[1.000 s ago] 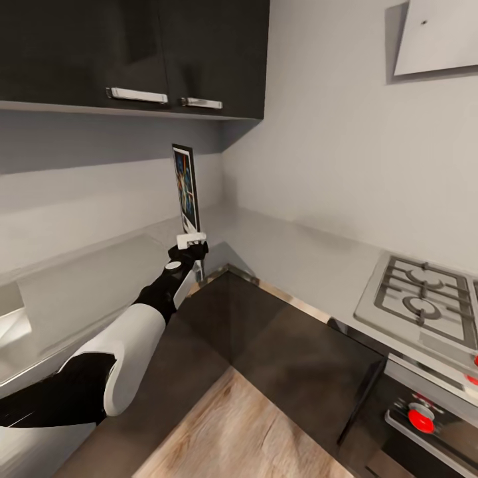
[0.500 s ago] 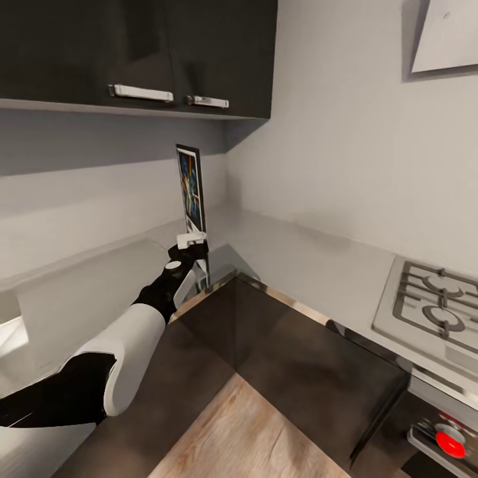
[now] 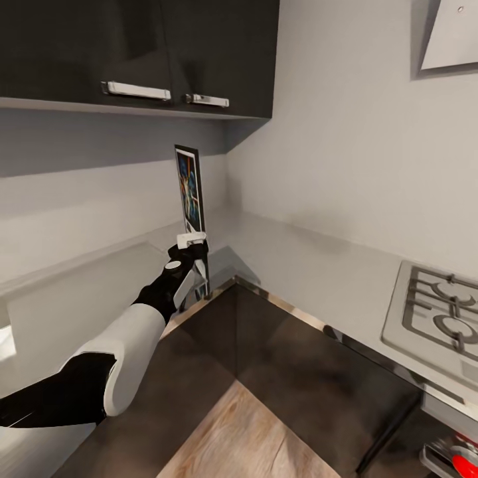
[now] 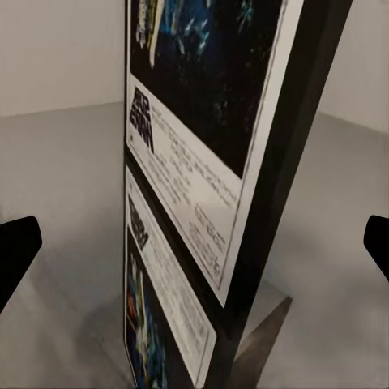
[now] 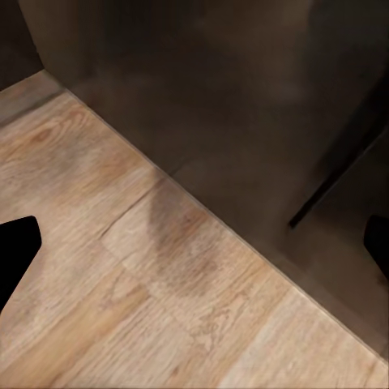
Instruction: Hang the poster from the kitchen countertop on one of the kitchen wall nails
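Poster (image 3: 190, 189): framed print, standing upright and edge-on on the kitchen countertop (image 3: 299, 255) near the inside corner; likely light, rigid and thin, prone to swinging, best held low on the frame. Left gripper (image 3: 190, 238) is open, fingertips wide apart on either side of it, not gripping it. Right gripper: fingertips well apart over wooden floor (image 5: 162, 275), holding nothing.

- Even, soft light on the pale walls in the head view; a broad shadow lies under the upper cabinets (image 3: 139, 53).
- The table (image 3: 292, 255) shows a dull sheen, no hard glare.
- Straight lines bend toward the head view's edges.
- The poster (image 4: 203, 162) renders soft in the left wrist view.
- A dim shadow patch darkens the wooden floor (image 5: 146, 300).
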Available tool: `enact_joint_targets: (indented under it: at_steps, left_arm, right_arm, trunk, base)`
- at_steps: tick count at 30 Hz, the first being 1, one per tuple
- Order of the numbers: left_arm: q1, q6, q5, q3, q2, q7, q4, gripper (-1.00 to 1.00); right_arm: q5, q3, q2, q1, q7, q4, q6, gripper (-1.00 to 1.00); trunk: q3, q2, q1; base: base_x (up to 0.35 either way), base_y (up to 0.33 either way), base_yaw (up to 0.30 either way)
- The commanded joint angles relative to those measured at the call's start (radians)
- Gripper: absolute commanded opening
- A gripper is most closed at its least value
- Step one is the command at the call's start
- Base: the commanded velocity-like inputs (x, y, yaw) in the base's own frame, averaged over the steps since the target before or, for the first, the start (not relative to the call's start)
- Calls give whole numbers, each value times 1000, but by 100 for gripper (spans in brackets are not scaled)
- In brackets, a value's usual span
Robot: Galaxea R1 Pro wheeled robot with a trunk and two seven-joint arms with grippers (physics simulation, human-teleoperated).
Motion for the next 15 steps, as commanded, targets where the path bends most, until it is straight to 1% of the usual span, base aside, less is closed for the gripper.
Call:
enact_joint_targets:
  at_steps: [1, 7, 11, 15]
  left_arm:
    - [-1, 1, 3, 2, -1, 1, -1, 100]
    - [-1, 1, 3, 2, -1, 1, -1, 100]
    - [-1, 1, 3, 3, -1, 1, -1, 100]
    - [-1, 1, 3, 2, -1, 1, -1, 100]
  right_arm:
    - [10, -7, 0, -1, 0, 1, -3, 100]
    - [10, -7, 0, -1, 0, 1, -3, 100]
    - [10, -7, 0, -1, 0, 1, -3, 100]
    - [10, -7, 0, -1, 0, 1, -3, 100]
  trunk:
    - [-1, 0, 0]
    - [-1, 0, 0]
    - [-1, 0, 0]
    - [-1, 0, 0]
  base:
    - [88, 0, 0]
    - [42, -3, 0]
    - [186, -95, 0]
    - [51, -26, 0]
